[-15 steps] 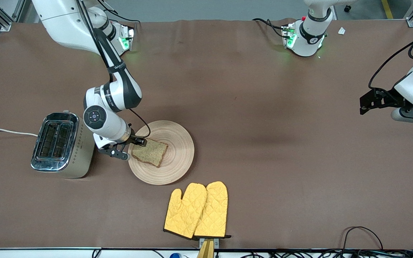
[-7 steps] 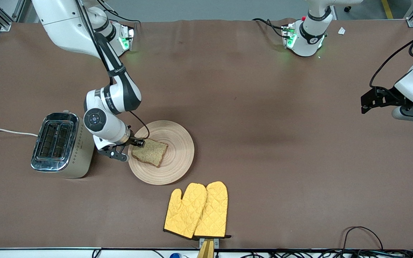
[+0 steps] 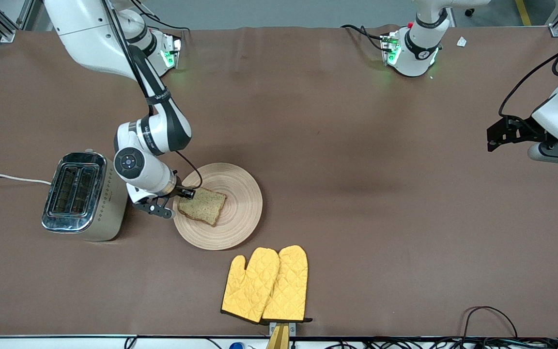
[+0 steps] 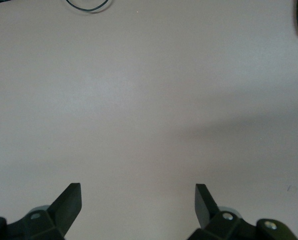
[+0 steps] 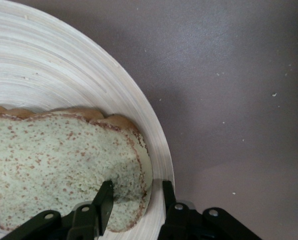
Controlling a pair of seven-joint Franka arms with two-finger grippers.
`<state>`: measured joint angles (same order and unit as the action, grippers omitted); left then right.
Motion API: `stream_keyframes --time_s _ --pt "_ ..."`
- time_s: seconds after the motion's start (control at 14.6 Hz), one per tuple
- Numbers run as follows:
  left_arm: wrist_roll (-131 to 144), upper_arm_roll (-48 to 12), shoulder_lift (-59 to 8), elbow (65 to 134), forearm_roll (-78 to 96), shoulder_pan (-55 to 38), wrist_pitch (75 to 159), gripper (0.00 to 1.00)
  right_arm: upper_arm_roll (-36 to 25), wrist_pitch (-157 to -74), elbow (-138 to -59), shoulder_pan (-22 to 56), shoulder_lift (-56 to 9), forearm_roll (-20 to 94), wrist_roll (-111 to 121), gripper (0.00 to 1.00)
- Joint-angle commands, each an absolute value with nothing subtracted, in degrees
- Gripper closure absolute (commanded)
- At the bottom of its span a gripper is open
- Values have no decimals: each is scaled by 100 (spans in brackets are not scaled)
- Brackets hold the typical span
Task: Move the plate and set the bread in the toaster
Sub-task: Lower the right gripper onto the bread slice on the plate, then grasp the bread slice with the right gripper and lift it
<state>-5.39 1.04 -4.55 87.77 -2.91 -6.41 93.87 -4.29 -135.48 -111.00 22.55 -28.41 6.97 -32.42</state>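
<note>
The bread [image 3: 204, 206] lies flat on the round wooden plate [image 3: 240, 213], on the half of it beside the toaster [image 3: 83, 196]. My right gripper [image 3: 182, 198] is down at the bread's edge that faces the toaster. In the right wrist view one finger rests on the bread [image 5: 54, 160] and the other stands at the rim of the plate [image 5: 64, 65], so the right gripper [image 5: 136, 187] is still open with a strip of plate showing beside the crust. My left gripper [image 3: 494, 135] waits open over bare table at the left arm's end, and the left gripper [image 4: 139, 192] has nothing between its fingers.
A pair of yellow oven mitts [image 3: 265, 283] lies nearer the front camera than the plate. The toaster's white cord [image 3: 3, 178] runs off the table's edge at the right arm's end. Cables [image 3: 489, 320] lie along the front edge.
The right gripper's fingers have drawn closer together around the bread's edge. The bread and plate have not moved. The left arm has barely shifted.
</note>
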Motion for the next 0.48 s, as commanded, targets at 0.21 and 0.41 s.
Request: stream_keyframes --time_s 0.21,0.41 --pt "-519 149 -448 8412 -343 -659 9053 0 -396 -13623 -11118 2259 -2856 738 -3463 88" --pt "-580 202 -448 8306 -308 -580 9018 0 -387 -13623 -11118 2215 -2856 738 -3533 100"
